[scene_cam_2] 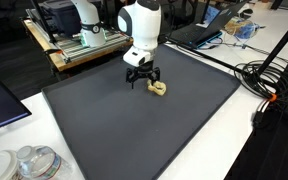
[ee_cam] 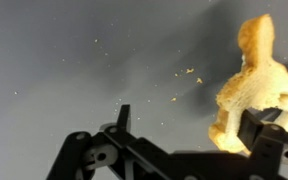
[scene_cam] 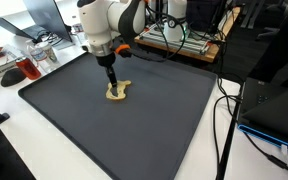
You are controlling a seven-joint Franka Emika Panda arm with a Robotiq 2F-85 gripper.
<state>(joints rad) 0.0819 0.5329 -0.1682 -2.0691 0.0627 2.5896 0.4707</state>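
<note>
Toward the far half of the dark mat (scene_cam: 174,125) lies a tan bread scrap (scene_cam: 118,93), with crumbs (ee_cam: 189,72) around it. It is probably light, soft and crumbly, best pinched gently across its thicker body. Close above it, the claw (scene_cam_2: 142,80) hangs wide open and empty.

My arm (scene_cam: 99,20) is built of rounded, glossy white shells with dark grey bands at the joints; it fills the upper middle of both exterior views. Under the last white shell sits a stubby black wrist block (scene_cam_2: 136,56). My claw (scene_cam_2: 144,78) is mostly black. Along the bottom edge of the wrist view its fingers (ee_cam: 79,152) are slim, angular linkage bars with round pivot holes.
</note>
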